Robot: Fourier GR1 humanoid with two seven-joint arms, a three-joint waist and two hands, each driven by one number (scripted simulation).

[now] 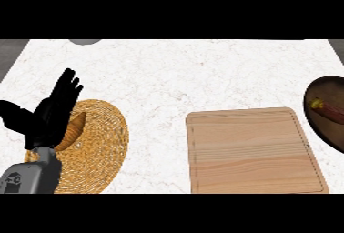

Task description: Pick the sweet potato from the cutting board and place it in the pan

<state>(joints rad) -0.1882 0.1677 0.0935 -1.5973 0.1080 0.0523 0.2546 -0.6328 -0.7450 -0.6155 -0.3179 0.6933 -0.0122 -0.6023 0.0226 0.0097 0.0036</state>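
Note:
The wooden cutting board lies flat at centre right with nothing on its top. At the right edge a dark brown round pan is partly cut off by the view. Inside it lies a reddish elongated thing with a yellow end, apparently the sweet potato. My left hand rests at the far left, open, fingers pointing up, holding nothing. It stands over the edge of a woven placemat. My right hand does not show.
A round straw-coloured woven placemat sits at the lower left, partly under my left forearm. A small grey object peeks in at the counter's far edge. The white marble counter spreads between placemat and board.

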